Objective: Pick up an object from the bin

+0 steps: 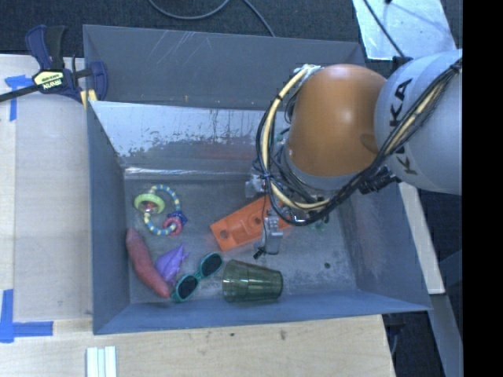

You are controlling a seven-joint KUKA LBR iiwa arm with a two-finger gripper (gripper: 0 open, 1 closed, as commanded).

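The big grey bin (108, 210) holds a few toys on its floor. The robot arm (428, 124) comes in from the right. It is thick and pale grey, and it bends down into the bin. A round orange cover (334, 120) sits on its wrist, with black and yellow cables looped around it. Under the cover, the fingers (268, 244) point straight down to the middle of the bin floor. They are thin and small, and I cannot tell if they are spread apart or pressed together, or if they have hold of anything.

The fingers come down right at the right end of a flat orange plastic piece (238, 225). Just in front of it, a dark green cup (251, 281) lies on its side. By the left wall lies a long reddish thing (144, 262). Beside that are a purple toy (171, 262) and teal sunglasses (196, 276). A ring of coloured beads (161, 212) lies farther back on the left.
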